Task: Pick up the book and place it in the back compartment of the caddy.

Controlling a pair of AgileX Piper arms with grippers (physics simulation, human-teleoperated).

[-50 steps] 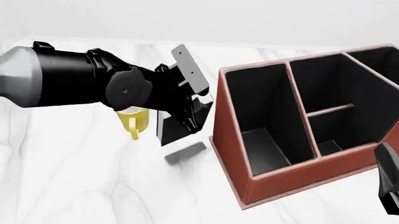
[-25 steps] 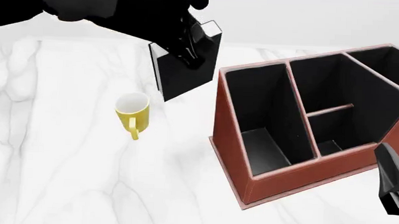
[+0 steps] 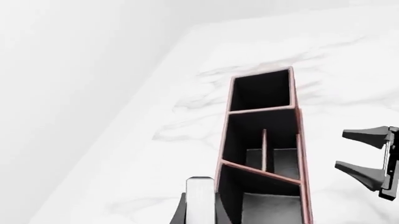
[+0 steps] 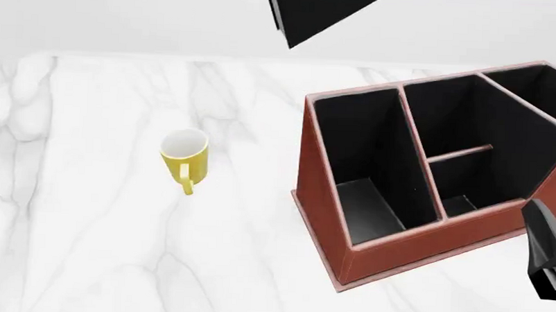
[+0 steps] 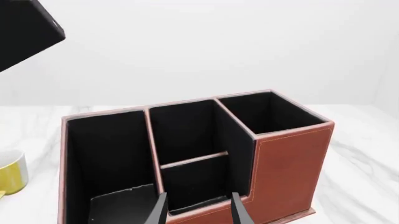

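- Front view: the book (image 4: 320, 12) has risen since half a second ago, now at the top edge, well above the caddy (image 4: 386, 236).
- Book: plain black, tilted.
- Left gripper (image 3: 201, 205) grips it; right gripper (image 5: 198, 207) open.

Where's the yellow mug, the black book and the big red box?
mug (image 4: 184, 155), front view, on its yellow side.
book (image 4: 318, 12), front view, on its black cover.
caddy (image 4: 413, 252), front view, on its red front wall.
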